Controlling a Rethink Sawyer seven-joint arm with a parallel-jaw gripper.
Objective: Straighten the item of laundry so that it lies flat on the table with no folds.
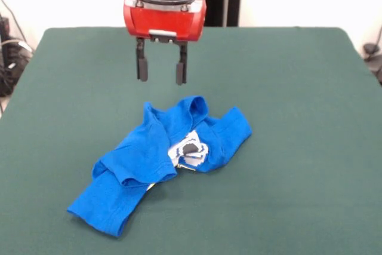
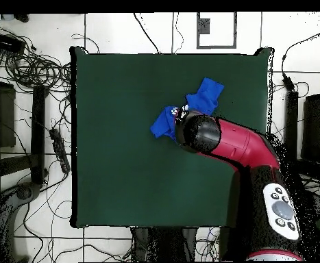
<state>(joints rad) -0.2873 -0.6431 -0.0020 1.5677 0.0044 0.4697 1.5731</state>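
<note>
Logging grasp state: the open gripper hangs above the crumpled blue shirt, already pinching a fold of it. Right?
Not quite. The front view shows the gripper open and above the crumpled shirt, but clear of it, pinching nothing.

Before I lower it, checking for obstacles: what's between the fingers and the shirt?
Nothing: in the front view the open gripper hangs above the crumpled shirt, only bare green table behind.

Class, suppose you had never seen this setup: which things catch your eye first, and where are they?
A crumpled bright blue T-shirt lies bunched near the middle of the dark green table, with only a scrap of its white print showing. Just above its far edge hangs the red and black arm's claw, open and holding nothing.
</note>
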